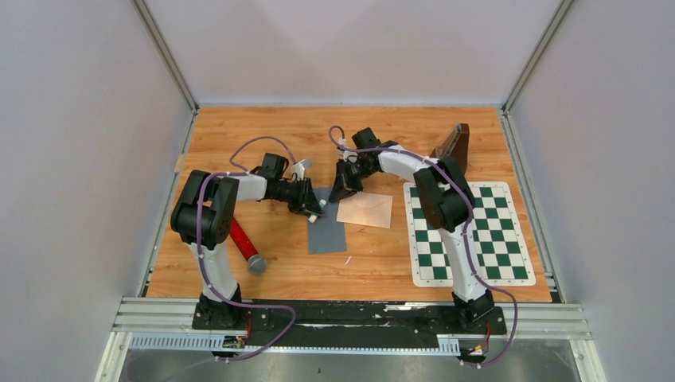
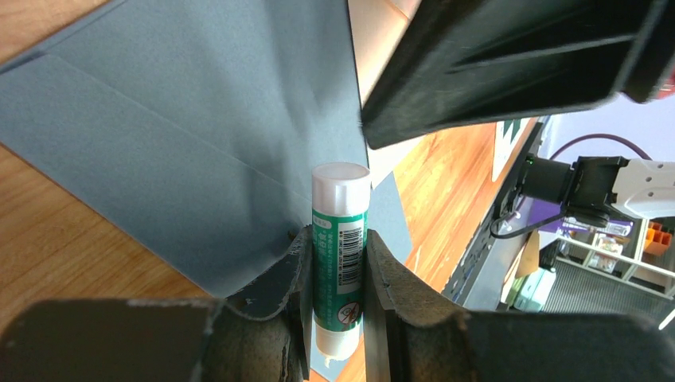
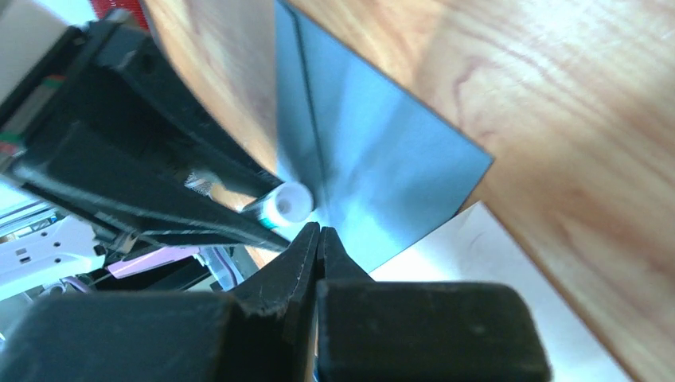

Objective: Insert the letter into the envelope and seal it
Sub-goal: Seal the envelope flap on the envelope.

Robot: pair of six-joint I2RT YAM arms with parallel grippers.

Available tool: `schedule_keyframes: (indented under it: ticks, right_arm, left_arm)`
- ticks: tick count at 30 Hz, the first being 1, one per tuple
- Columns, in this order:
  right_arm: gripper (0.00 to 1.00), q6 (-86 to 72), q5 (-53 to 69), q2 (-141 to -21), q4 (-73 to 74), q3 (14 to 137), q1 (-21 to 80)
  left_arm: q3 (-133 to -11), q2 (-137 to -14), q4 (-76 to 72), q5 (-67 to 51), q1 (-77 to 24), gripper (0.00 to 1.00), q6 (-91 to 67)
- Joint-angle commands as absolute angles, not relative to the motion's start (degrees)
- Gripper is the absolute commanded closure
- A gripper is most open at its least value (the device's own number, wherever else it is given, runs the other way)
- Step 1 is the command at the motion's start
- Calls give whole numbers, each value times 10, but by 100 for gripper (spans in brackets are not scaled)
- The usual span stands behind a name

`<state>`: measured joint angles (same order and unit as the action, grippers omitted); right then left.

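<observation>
Left gripper (image 1: pixel 316 210) grips the glue stick (image 2: pixel 340 259), white cap (image 2: pixel 341 181) looks on, over the grey envelope (image 1: pixel 326 231) at mid table (image 1: pixel 239 143). Letter (image 1: pixel 366 210) lies out at its 3 o'clock, just beside; nothing seen inside. Right gripper (image 3: pixel 320 239) is clenched, empty, tip close by. Risk: glue goes on w/ letter not in, or grippers bump, they're v. close.

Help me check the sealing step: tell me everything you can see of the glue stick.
The glue stick is a small plastic cylinder with a green barcoded label and white ends. The left gripper clamps its labelled middle. One white end points at the grey folded sheet near its crease, though contact there is unclear. The right gripper, shut, sits just beside that end.
</observation>
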<state>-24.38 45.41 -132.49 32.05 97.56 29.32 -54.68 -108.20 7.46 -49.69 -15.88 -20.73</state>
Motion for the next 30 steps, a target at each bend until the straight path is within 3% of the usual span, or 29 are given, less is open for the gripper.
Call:
schedule_keyframes:
  ticks: [1,16,30]
  right_arm:
    - [100,-235,470,-1263,297,956,290]
    - [100,-304,523,-1276,292,913,307]
    - [100,-357,453,-1267,301,884,346]
  left_arm:
    - [-549,-1103,95,-481,-151,100,-173]
    - [-541,-1129,39,-553,-133,100,-308]
    - [-543,-1156,20,-563,-132,100,-385]
